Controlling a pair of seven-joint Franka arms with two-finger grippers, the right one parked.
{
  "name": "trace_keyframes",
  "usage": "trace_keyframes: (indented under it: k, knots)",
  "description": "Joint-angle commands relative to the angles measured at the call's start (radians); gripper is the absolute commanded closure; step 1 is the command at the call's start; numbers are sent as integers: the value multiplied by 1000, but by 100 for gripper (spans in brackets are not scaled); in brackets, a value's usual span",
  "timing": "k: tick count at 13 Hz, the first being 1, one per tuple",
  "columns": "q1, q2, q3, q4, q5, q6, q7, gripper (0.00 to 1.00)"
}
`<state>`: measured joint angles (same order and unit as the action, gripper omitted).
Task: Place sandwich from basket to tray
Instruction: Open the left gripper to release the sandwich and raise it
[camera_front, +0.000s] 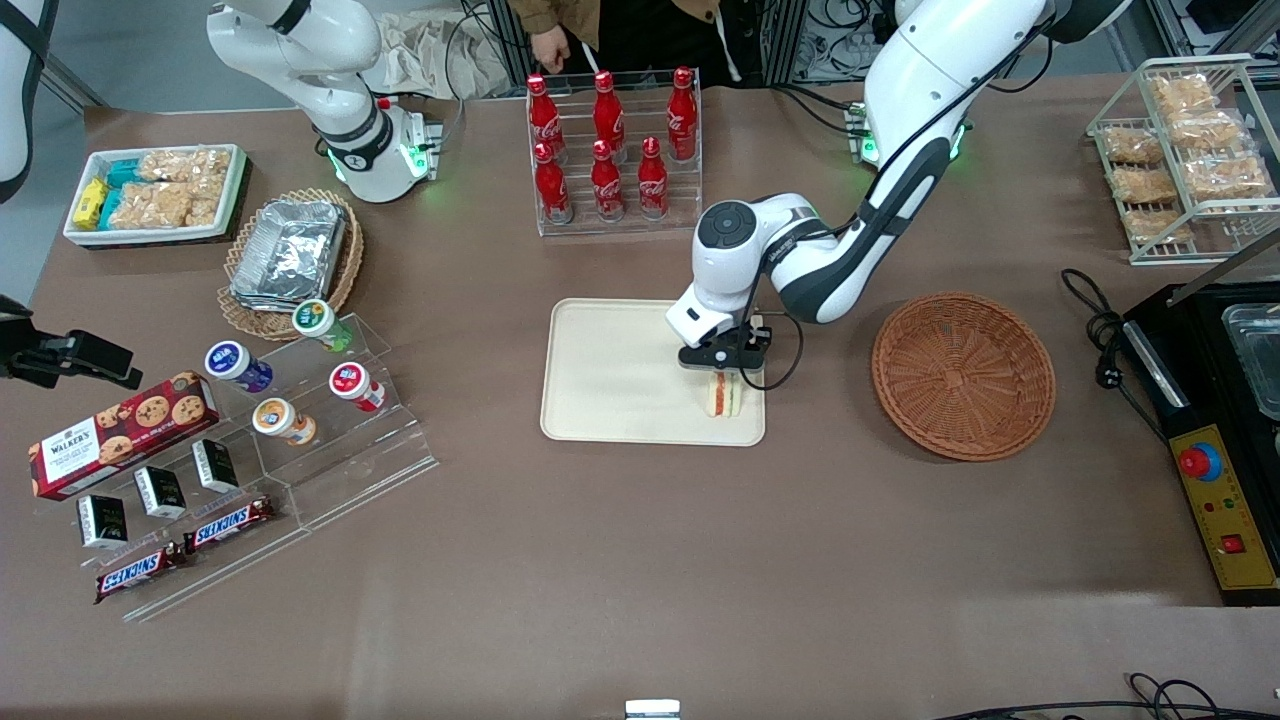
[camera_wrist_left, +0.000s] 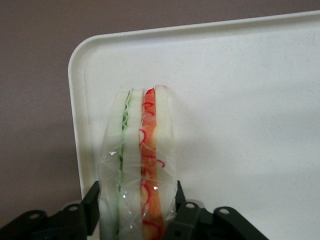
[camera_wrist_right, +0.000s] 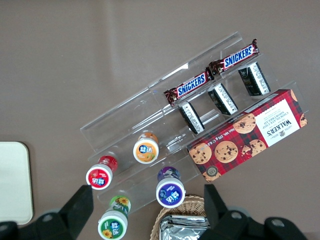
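The sandwich, a plastic-wrapped wedge of white bread with green and orange-red filling, stands on edge on the cream tray. It is near the tray's corner closest to the front camera and to the basket. My left gripper is directly above it, shut on the sandwich. In the left wrist view the black fingers press both wrapped sides of the sandwich, with the tray under it. The reddish-brown wicker basket sits empty beside the tray, toward the working arm's end.
A rack of red cola bottles stands farther from the front camera than the tray. Toward the parked arm's end are a tan basket of foil containers and an acrylic stand of cups. A black appliance lies toward the working arm's end.
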<state>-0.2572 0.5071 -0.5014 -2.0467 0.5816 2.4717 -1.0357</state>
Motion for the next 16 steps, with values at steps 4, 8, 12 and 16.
trace_keyframes:
  k: [4, 8, 12, 16]
  knots:
    - [4, -56, -2, 49, -11, -89, -27, 0]
    - [4, -209, -5, 181, -193, -368, 5, 0]
    - [122, -332, 0, 449, -402, -745, 188, 0]
    - [263, -429, 27, 543, -471, -916, 392, 0]
